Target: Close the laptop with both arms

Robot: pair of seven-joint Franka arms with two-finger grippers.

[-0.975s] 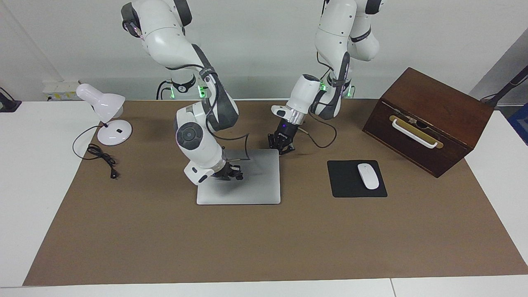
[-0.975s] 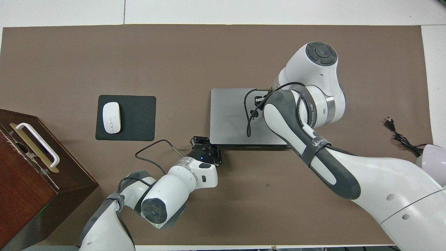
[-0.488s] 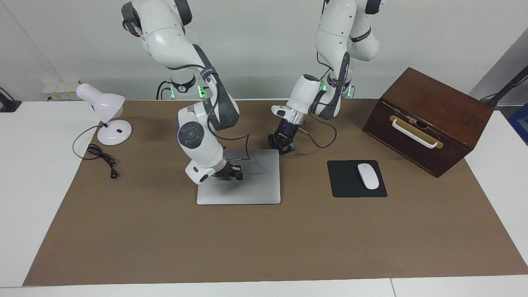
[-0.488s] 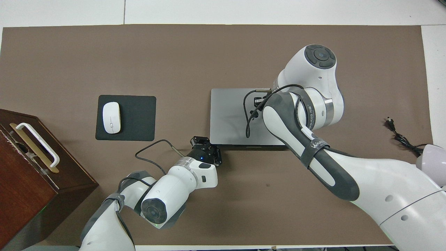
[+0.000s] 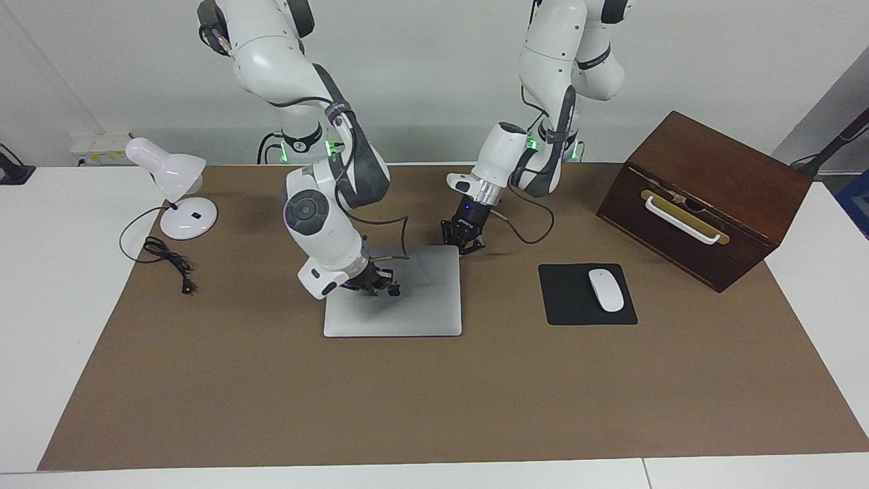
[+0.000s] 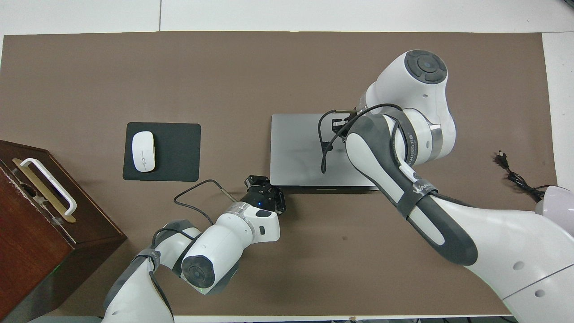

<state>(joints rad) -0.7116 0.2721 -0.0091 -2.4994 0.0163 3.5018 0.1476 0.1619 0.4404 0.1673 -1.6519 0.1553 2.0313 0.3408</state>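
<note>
Laptop [image 5: 407, 305]: shut flat, lid down, at the middle of the brown mat [image 5: 434, 401] on the desk [image 5: 54, 285].
Right pincer [image 5: 383, 285]: closed, empty, low over the laptop lid, toward the right arm's end of it.
Left pincer [image 5: 465, 241]: closed, gripping nothing, at the laptop's corner nearest the robots, toward the left arm's end.
Mouse [image 5: 605, 290]: white, lying on the black mouse pad [image 5: 567, 299], beside the laptop toward the left arm's end.
Wooden box [image 5: 706, 197]: nearer the robots than the mouse pad.
Desk lamp [image 5: 173, 190]: white, at the right arm's end.
</note>
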